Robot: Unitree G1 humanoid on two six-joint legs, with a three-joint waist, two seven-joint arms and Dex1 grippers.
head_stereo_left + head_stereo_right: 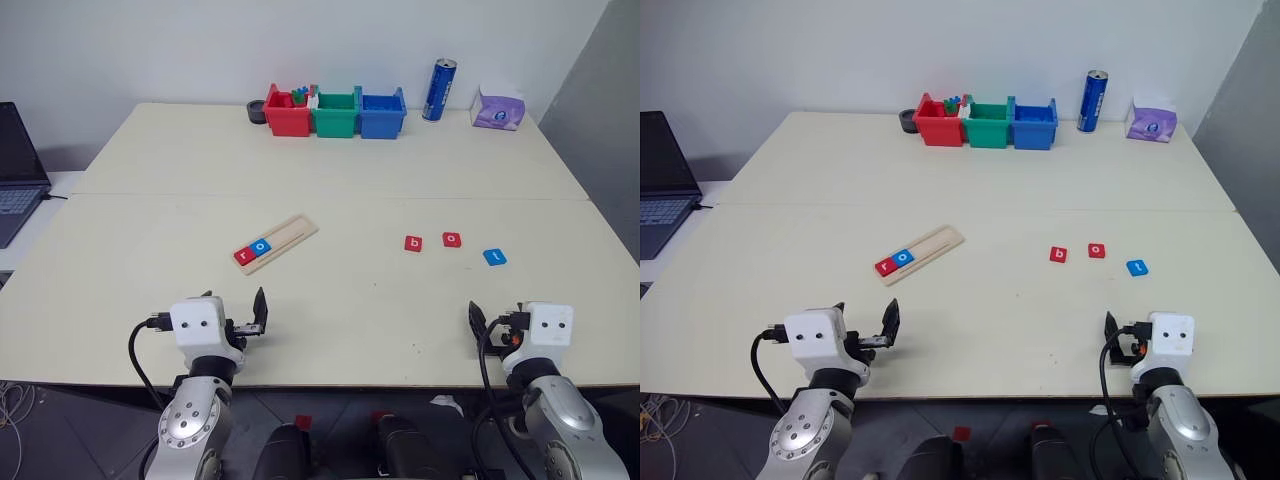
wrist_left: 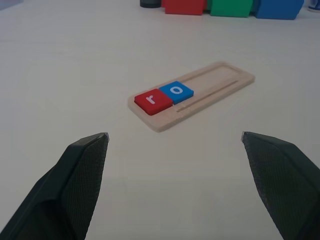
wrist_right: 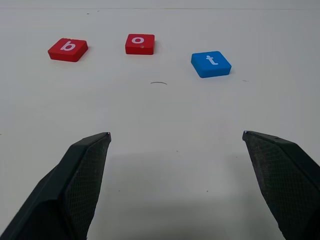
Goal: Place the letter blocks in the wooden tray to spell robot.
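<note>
The wooden tray (image 1: 276, 243), left of centre, already holds a red r (image 1: 243, 255) and blue o (image 1: 261, 245). Next is likely the red b (image 1: 413, 243), lying right of centre beside a red o (image 1: 452, 239) and blue t (image 1: 494, 257). Both the left gripper (image 2: 175, 142) and right gripper (image 3: 176, 140) hang spread and empty at the bottom, so the right one must reach forward.

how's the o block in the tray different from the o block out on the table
The o block in the wooden tray is blue and touches the red r block. The o block on the bare table is red and stands apart from its neighbours. Both are flat square tiles with a white lowercase o.
</note>
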